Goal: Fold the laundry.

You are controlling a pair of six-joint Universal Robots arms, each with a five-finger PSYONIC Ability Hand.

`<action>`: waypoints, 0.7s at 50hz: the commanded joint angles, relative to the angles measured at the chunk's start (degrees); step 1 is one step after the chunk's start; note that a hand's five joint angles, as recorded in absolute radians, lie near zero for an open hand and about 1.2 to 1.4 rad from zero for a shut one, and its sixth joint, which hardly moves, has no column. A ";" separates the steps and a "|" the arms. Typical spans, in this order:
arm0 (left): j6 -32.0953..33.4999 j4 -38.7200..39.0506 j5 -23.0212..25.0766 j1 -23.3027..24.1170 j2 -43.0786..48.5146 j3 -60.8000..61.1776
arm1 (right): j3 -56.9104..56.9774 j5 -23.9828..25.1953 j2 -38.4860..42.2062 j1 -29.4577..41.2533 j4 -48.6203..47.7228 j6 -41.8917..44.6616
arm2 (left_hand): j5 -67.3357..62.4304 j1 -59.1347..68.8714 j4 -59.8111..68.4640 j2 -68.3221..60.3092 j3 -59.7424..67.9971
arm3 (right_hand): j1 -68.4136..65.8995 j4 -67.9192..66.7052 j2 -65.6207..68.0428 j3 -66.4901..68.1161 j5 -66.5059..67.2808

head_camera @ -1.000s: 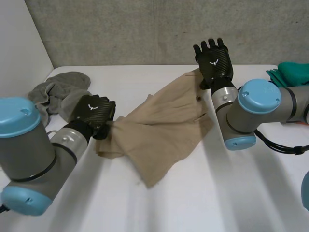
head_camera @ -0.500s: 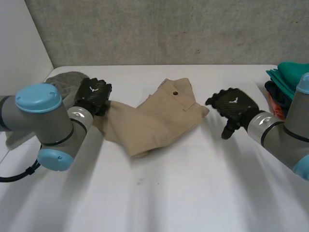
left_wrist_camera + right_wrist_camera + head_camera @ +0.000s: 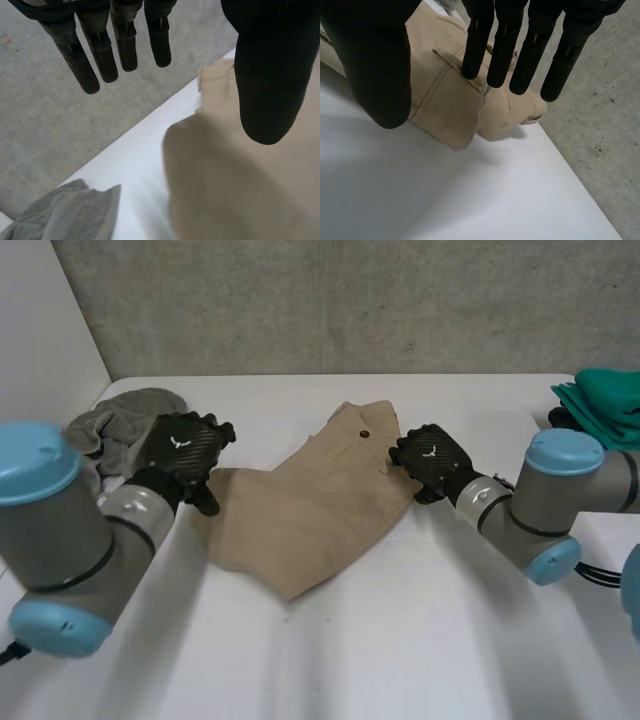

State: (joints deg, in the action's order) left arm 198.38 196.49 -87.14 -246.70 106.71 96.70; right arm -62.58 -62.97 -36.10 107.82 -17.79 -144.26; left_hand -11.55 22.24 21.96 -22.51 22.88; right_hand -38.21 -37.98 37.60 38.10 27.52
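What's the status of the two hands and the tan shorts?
Left hand open, at one edge of the tan shorts. Right hand open, at the opposite edge. Shorts unheld. Grey cloth beside left hand, apart.

The table is viewed from above by the head camera, which is set between and behind the arms and faced down toward the grey wall, far enough back that the left hand, the right hand and the whole tan garment are taken in. Each wrist camera is carried close behind its own hand and aimed along the palm, so a small patch is seen up close: one edge of the garment and a grey cloth by the left, the pocketed end by the right. The garment is shared by all three views.
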 commanded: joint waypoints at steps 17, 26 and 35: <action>-7.75 -5.16 -2.95 11.95 3.48 7.38 | -5.09 -3.30 -7.57 1.52 0.13 -0.75 | -15.78 15.09 15.36 -14.81 14.45 | -41.79 -42.02 42.40 41.90 42.48; -6.95 3.01 -3.30 11.24 11.93 1.31 | -13.17 -3.57 -14.61 0.99 0.83 -3.57 | -15.75 15.06 15.33 -14.78 14.42 | -41.79 -42.02 42.40 41.90 42.48; -5.03 12.60 -3.48 11.24 15.45 -2.03 | -15.99 -4.44 -15.40 1.16 2.58 -3.74 | -33.21 32.52 32.79 -32.24 31.88 | -41.79 -42.02 42.40 41.90 42.48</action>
State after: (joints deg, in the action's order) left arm 191.70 202.85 -90.50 -235.47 120.28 96.66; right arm -77.24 -66.63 -51.41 108.80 -16.57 -148.05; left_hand -29.33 39.83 39.52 -39.57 39.03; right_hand -62.54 -68.63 67.40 68.09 57.13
